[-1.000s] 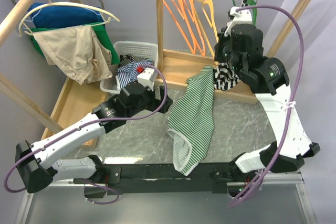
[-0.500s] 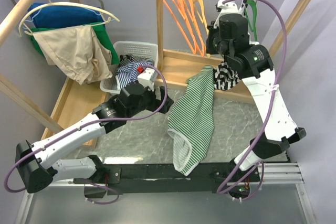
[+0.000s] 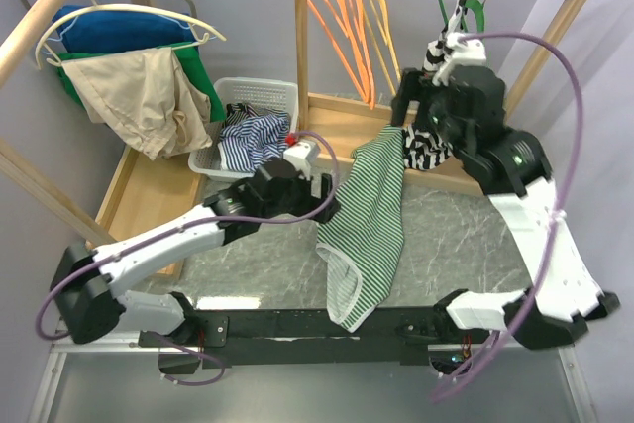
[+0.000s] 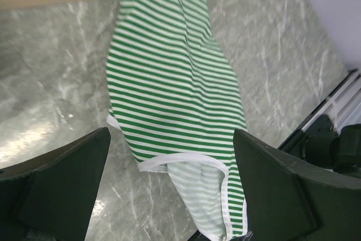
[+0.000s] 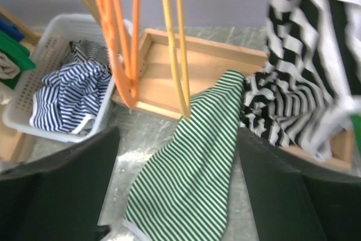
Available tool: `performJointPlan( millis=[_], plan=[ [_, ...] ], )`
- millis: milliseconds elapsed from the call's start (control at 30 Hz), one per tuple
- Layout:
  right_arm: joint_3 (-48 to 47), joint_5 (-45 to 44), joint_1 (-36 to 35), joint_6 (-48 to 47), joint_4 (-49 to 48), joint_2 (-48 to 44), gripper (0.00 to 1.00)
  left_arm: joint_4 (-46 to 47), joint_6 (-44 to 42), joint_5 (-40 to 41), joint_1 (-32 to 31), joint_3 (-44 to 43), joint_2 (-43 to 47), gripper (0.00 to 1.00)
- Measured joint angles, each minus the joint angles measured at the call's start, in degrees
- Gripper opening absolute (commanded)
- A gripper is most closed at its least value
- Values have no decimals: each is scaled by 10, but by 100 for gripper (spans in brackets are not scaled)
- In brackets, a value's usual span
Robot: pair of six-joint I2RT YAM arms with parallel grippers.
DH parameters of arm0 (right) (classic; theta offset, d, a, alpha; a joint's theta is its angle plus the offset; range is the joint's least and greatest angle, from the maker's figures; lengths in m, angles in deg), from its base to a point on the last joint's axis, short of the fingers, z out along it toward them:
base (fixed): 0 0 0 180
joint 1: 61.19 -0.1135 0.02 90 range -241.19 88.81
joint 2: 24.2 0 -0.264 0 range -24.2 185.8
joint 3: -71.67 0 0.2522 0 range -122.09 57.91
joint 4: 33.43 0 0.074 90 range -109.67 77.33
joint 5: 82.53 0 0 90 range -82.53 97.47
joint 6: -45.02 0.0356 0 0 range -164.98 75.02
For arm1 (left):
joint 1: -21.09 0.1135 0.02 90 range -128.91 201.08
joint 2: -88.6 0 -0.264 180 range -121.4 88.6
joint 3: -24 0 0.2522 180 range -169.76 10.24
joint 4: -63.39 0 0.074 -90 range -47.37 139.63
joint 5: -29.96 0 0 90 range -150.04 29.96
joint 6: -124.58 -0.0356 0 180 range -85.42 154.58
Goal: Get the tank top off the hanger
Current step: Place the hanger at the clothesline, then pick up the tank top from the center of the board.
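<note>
The green-and-white striped tank top (image 3: pixel 367 215) is seen lying on the marble worktop (image 3: pixel 248 264), and no hanger can be made out inside it. Its long axis runs from the wooden rack base (image 3: pixel 347 131) at the far side, over whose lip its upper end is draped, down to the near edge, where a white-trimmed opening is laid. The left hand (image 4: pixel 169 165) is held above the left edge of the cloth, near its middle, its fingers spread wide to either side and nothing gripped. The right hand (image 5: pixel 177 190) is raised at the far right, by the green hanger (image 3: pixel 464 9) on the rail. Its fingers are likewise parted and nothing is seen between them. A black-and-white striped garment (image 3: pixel 426 146) hangs from the green hanger down to the rack base just beside the tank top's far end. The left hand is judged much the nearer. Should the tank top need shifting, a straight descent across its narrow width would be called for.
</note>
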Motion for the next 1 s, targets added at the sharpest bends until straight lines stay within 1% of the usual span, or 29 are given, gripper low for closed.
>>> performJointPlan(
  millis=[67,267,467,567,700,967,1000],
  plan=[
    [28,-16,0,8,-1,-36,100,5,0,-3,-8,-4,-29,96],
    [122,-64,0,51,-15,-184,100,18,1,-5,-44,-64,-143,96],
    [172,-62,1,93,-8,-306,100,38,4,-5,-64,-148,-275,96],
    [172,-51,2,108,-1,-331,100,38,9,1,-67,-188,-344,96],
    [196,-23,2,123,7,-336,100,26,12,20,-67,-235,-420,96],
    [275,26,2,147,20,-337,100,-7,15,86,-67,-293,-489,96],
    [283,30,2,150,20,-338,100,-12,16,91,-67,-302,-497,99]
  ],
)
